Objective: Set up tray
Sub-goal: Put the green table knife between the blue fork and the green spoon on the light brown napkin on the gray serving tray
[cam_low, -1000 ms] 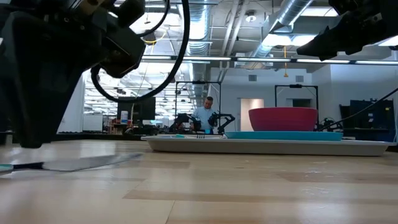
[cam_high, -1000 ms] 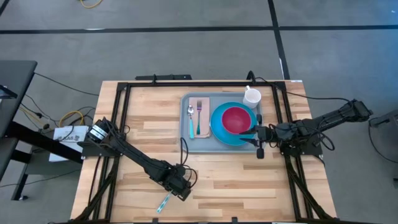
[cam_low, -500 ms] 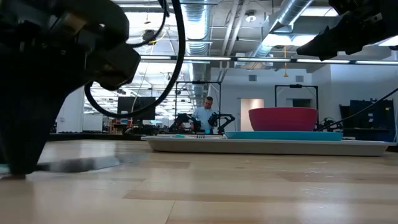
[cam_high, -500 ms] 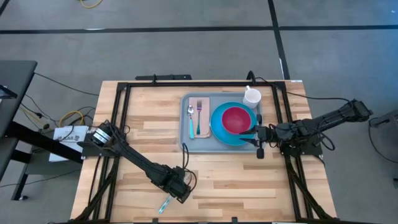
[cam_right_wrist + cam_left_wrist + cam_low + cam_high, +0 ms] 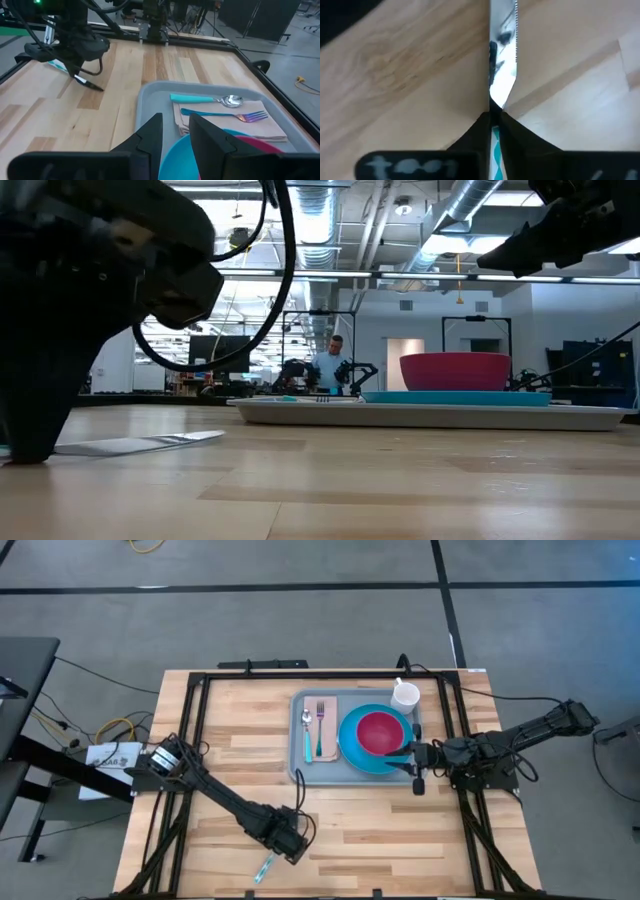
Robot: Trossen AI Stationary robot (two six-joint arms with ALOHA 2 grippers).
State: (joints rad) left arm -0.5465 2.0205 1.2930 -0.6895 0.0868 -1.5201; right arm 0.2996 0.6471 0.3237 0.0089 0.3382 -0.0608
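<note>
High view: left gripper (image 5: 272,857) clamps a knife (image 5: 265,866), well apart from the tray (image 5: 300,768).

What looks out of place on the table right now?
The knife lies near the table's front edge, far from the tray holding the other cutlery. The left gripper is shut on its teal handle.

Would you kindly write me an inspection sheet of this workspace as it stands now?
Surface: wooden table in a black frame.
Job's things: tray holds napkin, fork, spoon, blue plate with red bowl, white cup. Knife lies near the table's front edge.
Clutter: nothing seen.
Grippers: left tool shut on the knife's teal handle; right tool held well above the plate.
Cables: yellow cable on the floor beside the table.
Surroundings: person far behind.
</note>
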